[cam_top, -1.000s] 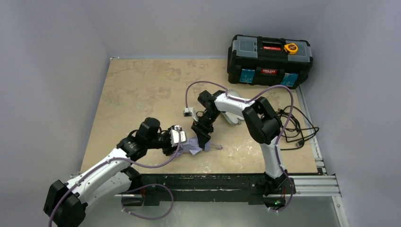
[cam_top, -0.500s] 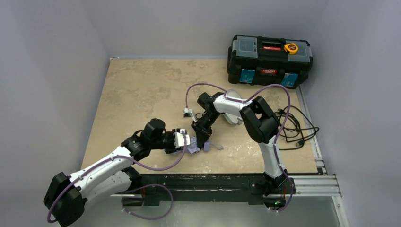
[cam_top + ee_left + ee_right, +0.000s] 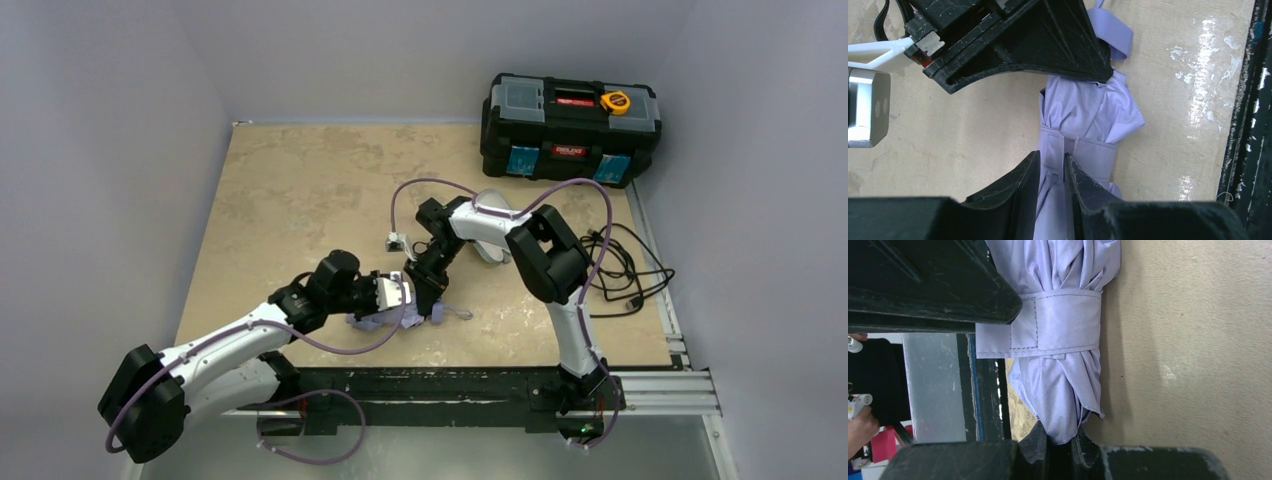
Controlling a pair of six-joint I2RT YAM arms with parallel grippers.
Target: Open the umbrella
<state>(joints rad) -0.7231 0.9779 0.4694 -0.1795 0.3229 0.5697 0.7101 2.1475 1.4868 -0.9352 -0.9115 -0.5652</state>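
Note:
The umbrella [image 3: 372,322] lies folded on the table near its front edge, pale lavender, with its strap [image 3: 1090,155] wrapped round the canopy [image 3: 1088,107]. My left gripper [image 3: 400,297] reaches it from the left. In the left wrist view its jaws [image 3: 1052,172] are pinched on the strap's tab. My right gripper [image 3: 428,300] comes down from behind and is shut on the canopy's end [image 3: 1063,405], seen between its fingertips [image 3: 1060,440]. The strap band [image 3: 1058,327] shows closed in the right wrist view, with a left finger [image 3: 933,285] beside it.
A black toolbox [image 3: 570,125] with a yellow tape measure on top stands at the back right. Black cables [image 3: 625,265] lie at the right edge. A pale round object [image 3: 490,248] sits partly behind the right arm. The black rail [image 3: 450,385] runs along the front.
My left arm has moved only slightly at the umbrella and its jaws have narrowed onto the strap tab. The right gripper has closed on the canopy's end and barely moved.

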